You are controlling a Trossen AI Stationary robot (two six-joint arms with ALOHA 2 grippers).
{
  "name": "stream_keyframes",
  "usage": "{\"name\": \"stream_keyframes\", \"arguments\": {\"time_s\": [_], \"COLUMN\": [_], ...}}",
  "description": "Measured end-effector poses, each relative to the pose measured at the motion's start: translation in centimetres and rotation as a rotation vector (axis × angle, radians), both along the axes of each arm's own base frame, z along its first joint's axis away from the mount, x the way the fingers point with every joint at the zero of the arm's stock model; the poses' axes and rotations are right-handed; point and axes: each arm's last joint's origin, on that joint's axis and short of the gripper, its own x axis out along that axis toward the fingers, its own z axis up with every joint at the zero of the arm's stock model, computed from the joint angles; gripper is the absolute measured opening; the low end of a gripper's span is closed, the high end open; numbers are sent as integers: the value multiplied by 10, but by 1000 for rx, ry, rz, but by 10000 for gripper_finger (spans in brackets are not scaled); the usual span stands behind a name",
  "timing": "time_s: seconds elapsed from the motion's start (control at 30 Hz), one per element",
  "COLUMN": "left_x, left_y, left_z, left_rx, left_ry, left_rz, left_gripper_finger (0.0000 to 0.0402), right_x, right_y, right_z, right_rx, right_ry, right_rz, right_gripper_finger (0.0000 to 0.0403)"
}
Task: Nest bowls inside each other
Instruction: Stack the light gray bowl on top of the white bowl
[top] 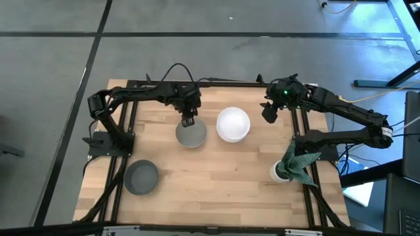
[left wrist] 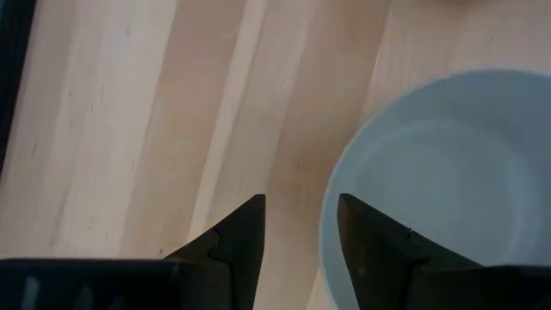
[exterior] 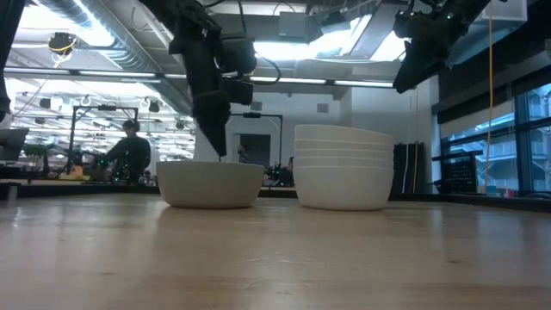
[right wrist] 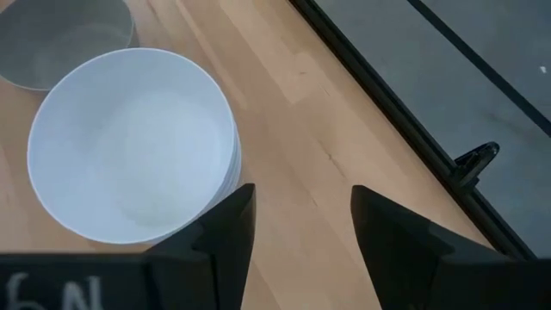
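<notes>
Left gripper hangs open over the far rim of a matte grey round bowl at table centre. Right gripper, also open, hovers beside the stack of glossy white bowls; a 2nd grey bowl sits well apart, near the front-left corner.

Overall light: I see even, bright overhead lighting on the table.
Source: ceiling strips glow in the low view.
Backlight: arms read as silhouettes there; the near tabletop is blurred.
Shadows: soft, short beside the stacked white bowls.
Glare: mild sheen inside the grey bowl.
</notes>
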Motion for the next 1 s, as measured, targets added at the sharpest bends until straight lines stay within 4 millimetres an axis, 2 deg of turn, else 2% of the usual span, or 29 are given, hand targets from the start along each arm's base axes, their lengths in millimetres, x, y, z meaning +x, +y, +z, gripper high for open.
{"name": "stream_keyframes", "arguments": {"time_s": [0.33, 1.0], "left_x": [-2, -1], "left_y": [-7, -7], "left_z": [-3, -7], "left_rx": [-40, -43], "left_ry": [29, 52], "left_rz": [-23, -48], "left_gripper_finger": [141, 140], "right_x": [0, 0], "right_y": [0, 0], "right_z": [0, 0], "right_rx": [1, 0], "right_ry": [-1, 1], "right_rz": [0, 5], "right_gripper_finger": [193, 193]}}
